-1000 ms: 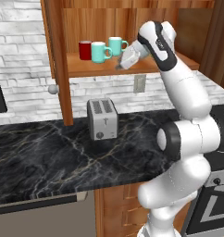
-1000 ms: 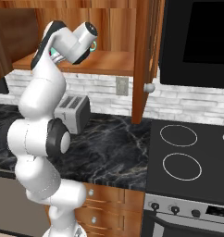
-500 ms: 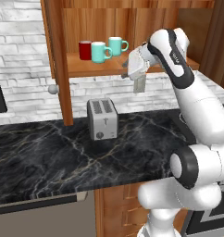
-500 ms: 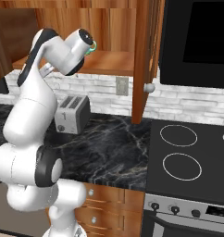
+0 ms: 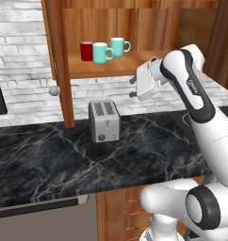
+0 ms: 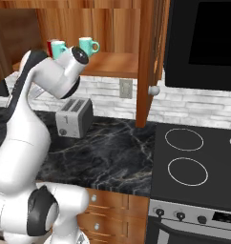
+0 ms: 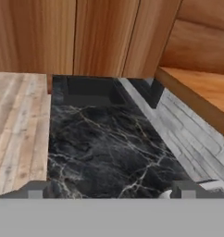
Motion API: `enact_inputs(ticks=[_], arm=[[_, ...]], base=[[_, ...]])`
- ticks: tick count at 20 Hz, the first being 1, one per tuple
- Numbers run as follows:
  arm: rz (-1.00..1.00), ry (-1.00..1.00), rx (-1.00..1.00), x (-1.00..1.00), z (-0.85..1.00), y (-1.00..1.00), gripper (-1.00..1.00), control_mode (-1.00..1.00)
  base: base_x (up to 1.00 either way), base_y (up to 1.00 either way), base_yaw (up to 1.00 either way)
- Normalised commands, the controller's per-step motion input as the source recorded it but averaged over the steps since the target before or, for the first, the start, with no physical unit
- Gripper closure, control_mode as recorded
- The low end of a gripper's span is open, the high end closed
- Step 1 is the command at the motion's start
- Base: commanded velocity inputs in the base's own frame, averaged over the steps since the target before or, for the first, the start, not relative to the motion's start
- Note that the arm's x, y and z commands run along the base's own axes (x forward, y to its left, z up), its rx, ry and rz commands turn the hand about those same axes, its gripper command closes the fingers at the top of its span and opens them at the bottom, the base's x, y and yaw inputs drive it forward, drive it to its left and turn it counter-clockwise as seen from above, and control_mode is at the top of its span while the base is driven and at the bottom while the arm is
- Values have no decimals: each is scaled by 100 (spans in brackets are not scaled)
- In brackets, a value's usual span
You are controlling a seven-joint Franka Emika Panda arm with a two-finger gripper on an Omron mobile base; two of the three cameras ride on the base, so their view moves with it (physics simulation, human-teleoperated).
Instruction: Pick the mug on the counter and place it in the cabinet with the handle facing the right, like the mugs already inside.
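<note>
From the left base view, three mugs stand on the shelf of the cabinet (image 5: 134,28). The dark red mug (image 5: 86,51) is on the left. A teal mug (image 5: 101,52) is just beside it, a bit nearer to us. The other teal mug (image 5: 118,46) is on the right, a little farther back. Both teal handles stick out to the right. The gripper (image 5: 133,87) hangs in the air below the front edge of the shelf, over the counter (image 5: 64,155). It holds nothing, and its two fingers are spread apart. A silver toaster (image 5: 104,121) sits on the counter near the wall, to the left of the gripper. A round knob (image 5: 53,91) shows beside the cabinet's left post.

From the right base view, the white arm (image 6: 46,86) covers the gripper, so this side cannot tell how the fingers stand. Here the right teal mug (image 6: 88,45) shows well, with its handle to the right. The other teal mug (image 6: 58,49) peeks over the arm, and a bit of the red mug (image 6: 50,45) shows behind it. This side also shows a black stove top (image 6: 198,162) with ring burners, a wall plug (image 6: 125,88), and the toaster (image 6: 74,117).

From the hand view, we look down on the black counter (image 7: 109,143) with its pale veins. The two finger tips (image 7: 36,190) rise at the bottom, far apart, with nothing between them. A pale brick wall (image 7: 188,134) and a wood shelf edge (image 7: 197,97) show on one side, and a light wood floor (image 7: 16,125) on the other.
</note>
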Motion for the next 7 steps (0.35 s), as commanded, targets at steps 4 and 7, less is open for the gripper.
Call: enact_inputs(ticks=[4, 7], arm=[[0, 0, -4, -60, -48, 0, -100, -100], [0, 0, -5, -51, -53, 0, -100, -100]], base=[[0, 0, 0], [0, 0, 0]])
